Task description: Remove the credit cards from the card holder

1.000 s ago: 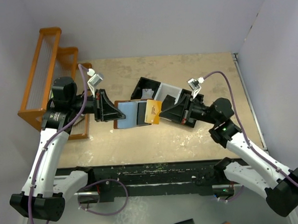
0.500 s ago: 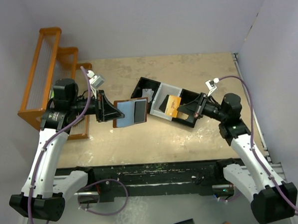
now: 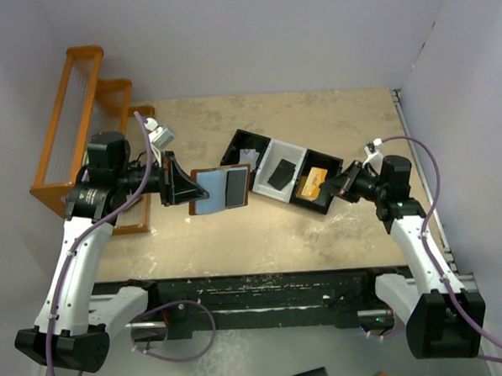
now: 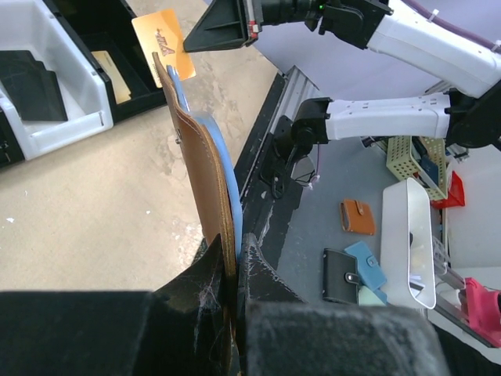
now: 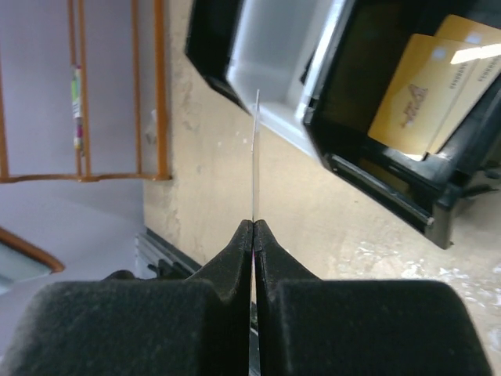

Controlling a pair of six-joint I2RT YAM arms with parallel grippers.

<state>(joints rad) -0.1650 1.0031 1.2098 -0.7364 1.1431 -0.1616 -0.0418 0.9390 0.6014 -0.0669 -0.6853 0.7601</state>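
Right gripper [image 5: 254,227] carried gold card [image 4: 162,43] from card holder [image 3: 222,189] over tray [image 3: 323,206].

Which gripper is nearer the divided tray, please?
Right. The right gripper holds a gold card over the tray's right end; the left gripper grips the card holder beside its left end.

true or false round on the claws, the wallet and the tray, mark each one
The left claw grips the card holder: true.
The right claw is open and empty: false, it is shut on a thin credit card.
A black card lies in the white compartment of the tray: true.
The card holder is folded shut: false, it is open, pale blue lining showing.
Gold cards lie in a black compartment: true.
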